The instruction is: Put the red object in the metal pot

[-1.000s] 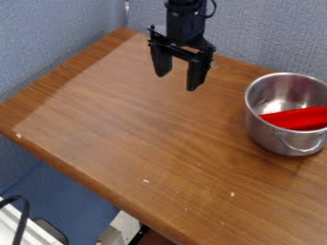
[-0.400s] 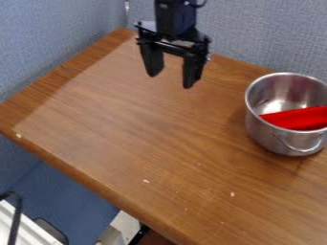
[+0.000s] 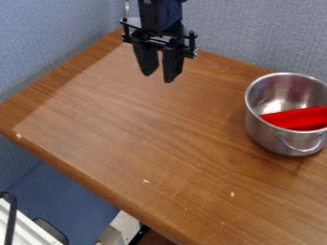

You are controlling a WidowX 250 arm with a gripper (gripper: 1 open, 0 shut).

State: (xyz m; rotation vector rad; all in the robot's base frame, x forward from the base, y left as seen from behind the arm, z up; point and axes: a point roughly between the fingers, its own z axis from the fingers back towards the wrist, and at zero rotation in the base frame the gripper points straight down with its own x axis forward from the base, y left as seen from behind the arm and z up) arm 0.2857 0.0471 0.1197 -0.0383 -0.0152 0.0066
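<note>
Already the red object (image 3: 297, 118) lies inside the metal pot (image 3: 289, 114) at right. Meanwhile the gripper (image 3: 159, 65) has retreated to the table's (image 3: 141, 144) far edge, empty, jaws narrowing but still apart, so the task looks complete.

red object (image 3: 296, 118): bright red | metal pot (image 3: 272, 136): shiny silver | table (image 3: 141, 134): brown woodgrain

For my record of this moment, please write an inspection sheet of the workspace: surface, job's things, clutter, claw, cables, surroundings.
Surface: wooden table, a few small pale specks near the front edge.
Job's things: red object lies inside the metal pot, at the table's right side.
Clutter: nothing seen.
Claw: black claw hangs above the far part of the table, pointing down, holding nothing, well apart from the pot; fingers close together with a narrow gap.
Cables: dark cable below the table at lower left.
Surroundings: blue-grey wall behind.
</note>
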